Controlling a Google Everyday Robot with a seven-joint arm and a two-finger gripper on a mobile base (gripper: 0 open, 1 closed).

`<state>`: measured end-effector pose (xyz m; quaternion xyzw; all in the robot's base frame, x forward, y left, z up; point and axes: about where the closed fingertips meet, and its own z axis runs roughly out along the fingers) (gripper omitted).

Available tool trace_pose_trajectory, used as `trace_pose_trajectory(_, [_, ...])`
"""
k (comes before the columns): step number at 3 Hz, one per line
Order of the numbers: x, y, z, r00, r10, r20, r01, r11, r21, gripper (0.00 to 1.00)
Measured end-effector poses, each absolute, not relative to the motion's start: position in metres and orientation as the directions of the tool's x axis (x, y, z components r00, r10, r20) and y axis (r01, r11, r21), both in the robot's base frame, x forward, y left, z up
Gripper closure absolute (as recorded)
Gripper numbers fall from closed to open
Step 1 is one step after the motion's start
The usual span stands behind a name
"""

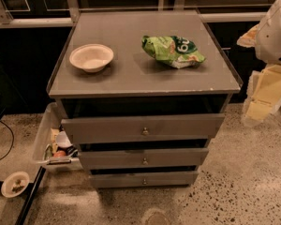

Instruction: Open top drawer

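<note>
The grey cabinet (145,74) has three drawers stacked at its front. The top drawer (107,128) is the widest and tallest, with a small round brass knob (145,131) at its centre. Its front stands a little forward of the cabinet, and a dark gap shows above it. My gripper (264,97) hangs at the right edge of the view, to the right of the cabinet and about level with its top. It is well apart from the knob and holds nothing that I can see.
A white bowl (91,57) and a green chip bag (172,49) lie on the cabinet top. The middle drawer (112,158) and bottom drawer (117,179) sit below. A clear bin (47,130) of items stands left of the cabinet, with a small dish (15,183) on the floor.
</note>
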<state>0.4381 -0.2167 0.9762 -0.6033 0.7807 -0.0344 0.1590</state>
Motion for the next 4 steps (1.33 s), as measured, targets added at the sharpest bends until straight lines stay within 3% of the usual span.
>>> trace_pose_trajectory(2, [0.434, -0.216, 0.948, -0.223, -0.948, -0.226, -0.942, 0.27, -0.201, 0.0])
trace_pose_trajectory(4, [0.427, -0.209, 0.843, -0.133, -0.945, -0.299, -0.975, 0.18, -0.134, 0.0])
